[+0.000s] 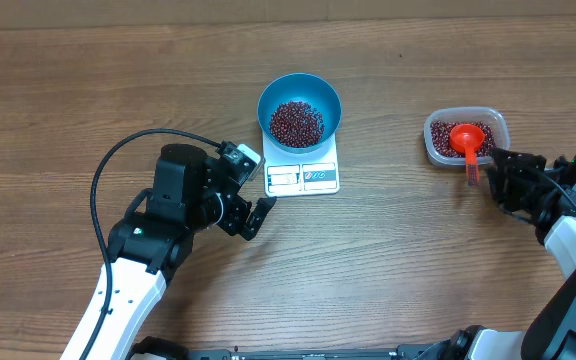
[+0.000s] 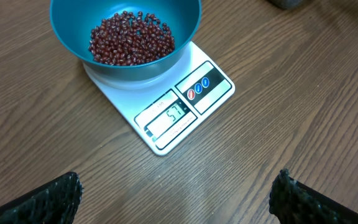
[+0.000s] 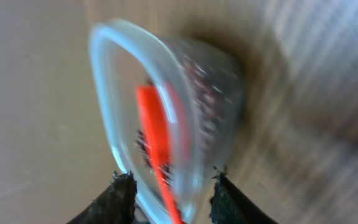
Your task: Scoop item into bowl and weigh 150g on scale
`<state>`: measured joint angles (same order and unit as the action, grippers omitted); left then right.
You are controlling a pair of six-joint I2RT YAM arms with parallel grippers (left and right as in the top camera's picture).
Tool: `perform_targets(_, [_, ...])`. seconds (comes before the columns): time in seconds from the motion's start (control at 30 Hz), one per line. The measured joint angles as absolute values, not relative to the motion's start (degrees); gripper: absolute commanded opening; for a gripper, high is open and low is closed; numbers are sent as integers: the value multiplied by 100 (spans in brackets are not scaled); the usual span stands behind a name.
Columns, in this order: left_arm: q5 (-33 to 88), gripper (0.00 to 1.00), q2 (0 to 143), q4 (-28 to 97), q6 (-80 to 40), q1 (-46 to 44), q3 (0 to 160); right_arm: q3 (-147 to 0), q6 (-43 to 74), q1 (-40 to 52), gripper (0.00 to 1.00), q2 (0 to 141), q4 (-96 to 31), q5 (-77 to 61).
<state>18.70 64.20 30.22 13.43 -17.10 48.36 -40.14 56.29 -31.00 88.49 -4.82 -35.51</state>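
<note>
The blue bowl point(image 1: 299, 112) point(image 2: 126, 37) stands on the white scale point(image 1: 302, 177) point(image 2: 185, 109) and holds a heap of dark red beans point(image 1: 296, 122) point(image 2: 131, 40). The scale's display reads 57. My left gripper point(image 1: 252, 192) point(image 2: 176, 200) hovers open just left of the scale, nothing between its fingers. At the right, a red scoop point(image 1: 466, 140) point(image 3: 154, 118) lies in a clear container point(image 1: 436, 140) point(image 3: 104, 81) of beans, its handle over the near rim. My right gripper point(image 1: 492, 176) point(image 3: 169, 186) is open, its fingers just to the right of the handle. The right wrist view is blurred.
A black cable point(image 1: 118, 160) loops over the table behind the left arm. The right arm reaches in from the right edge. Bare wooden table point(image 1: 388, 250) lies between the scale and the container.
</note>
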Motion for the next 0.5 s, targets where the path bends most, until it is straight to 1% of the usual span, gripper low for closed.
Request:
perform_targets(0.13, [1870,100,6420,3022,1343,-1710,4836,-4014,5548,-2941,55,8849,-1059,-3535])
perform_targets(0.27, [1870,100,6420,3022,1343,-1710,4836,-4014,5553,-2733,62,8851,-1269,-3465])
perform_targets(0.5, [1870,100,6420,3022,1343,-1710,4836,-4014,5688,-2655,63,8849,-956,-3367])
